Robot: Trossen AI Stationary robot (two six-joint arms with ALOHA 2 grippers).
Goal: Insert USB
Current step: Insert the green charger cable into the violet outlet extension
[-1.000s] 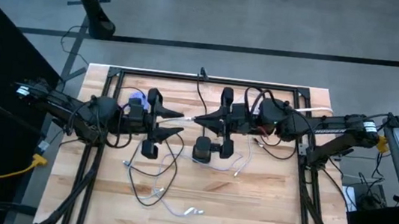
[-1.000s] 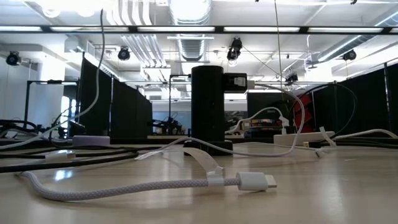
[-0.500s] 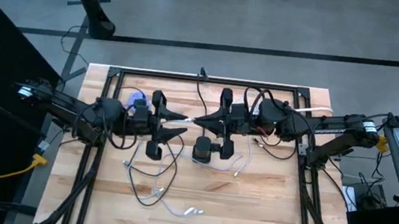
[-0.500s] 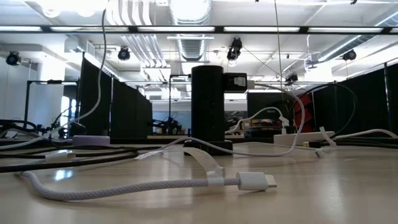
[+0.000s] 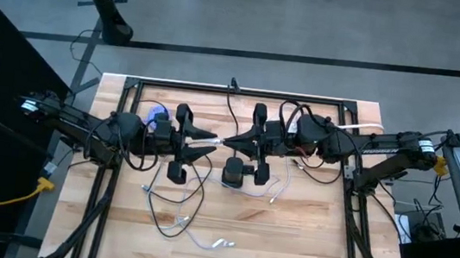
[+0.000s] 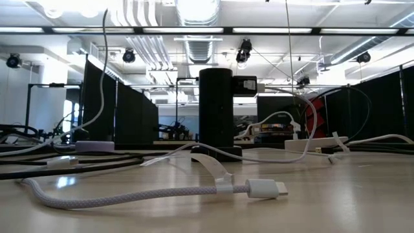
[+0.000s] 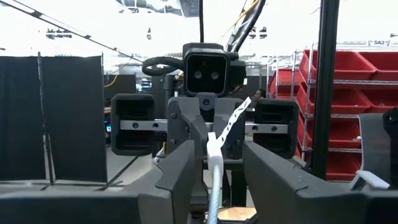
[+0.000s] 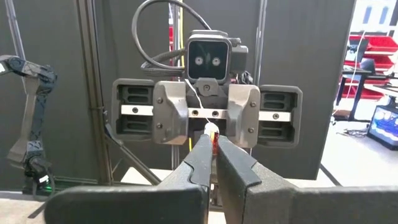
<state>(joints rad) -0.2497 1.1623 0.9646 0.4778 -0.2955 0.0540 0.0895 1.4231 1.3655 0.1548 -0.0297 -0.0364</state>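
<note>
The wooden table (image 5: 304, 242) carries both arms, which meet nose to nose over its middle, above the surface. The left gripper (image 5: 208, 143) comes in from the left side and the right gripper (image 5: 231, 137) from the right, tips almost touching.

Between those tips hangs the task's thing, a white USB cable (image 7: 215, 180). In the left wrist view its braided length rises between the left gripper's own fingers (image 7: 181, 171) and ends in a smooth white plug (image 7: 213, 145). Its long axis runs along the line of the two arms, the plug end pointing toward the right gripper.

Right gripper: clenched on the cable's tip. In the right wrist view the fingers (image 8: 202, 155) press together with a small white and reddish end (image 8: 211, 131) nipped at their tips.

Left gripper: fingers partly apart, flanking the cable. Cannot tell whether they press on it.

A black cylinder (image 6: 215, 110) stands upright on the table.

Loose on the table lie other cables. One white braided cable (image 6: 129, 194) with a white plug (image 6: 265, 188) lies nearest in the low view.

A small white tag reading "SA3" (image 7: 375, 42) sits on the shelving that holds red bins (image 7: 354, 65) in the room behind.
</note>
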